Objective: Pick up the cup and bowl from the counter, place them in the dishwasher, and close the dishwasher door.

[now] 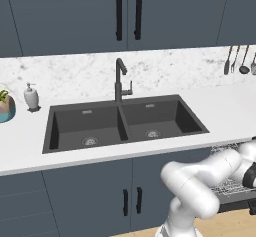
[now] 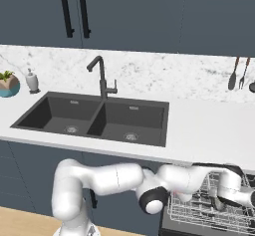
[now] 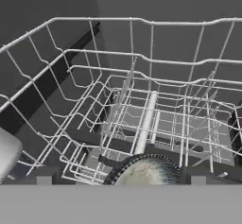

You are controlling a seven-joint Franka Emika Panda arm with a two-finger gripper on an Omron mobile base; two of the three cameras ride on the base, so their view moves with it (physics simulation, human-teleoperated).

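Inside the dishwasher (image 2: 209, 207) rack, open claw (image 3: 121, 183) directly above a round pale object (image 3: 149, 173), apart.

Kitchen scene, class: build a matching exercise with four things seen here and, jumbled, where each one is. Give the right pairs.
Things:
1. faucet
2. soap dispenser
3. hanging utensils
4. pincer

Places:
A. on the wall at the counter's right end
B. down in the wire rack of the dishwasher
C. behind the middle of the double sink
D. on the counter left of the sink

Pairs: 1-C, 2-D, 3-A, 4-B
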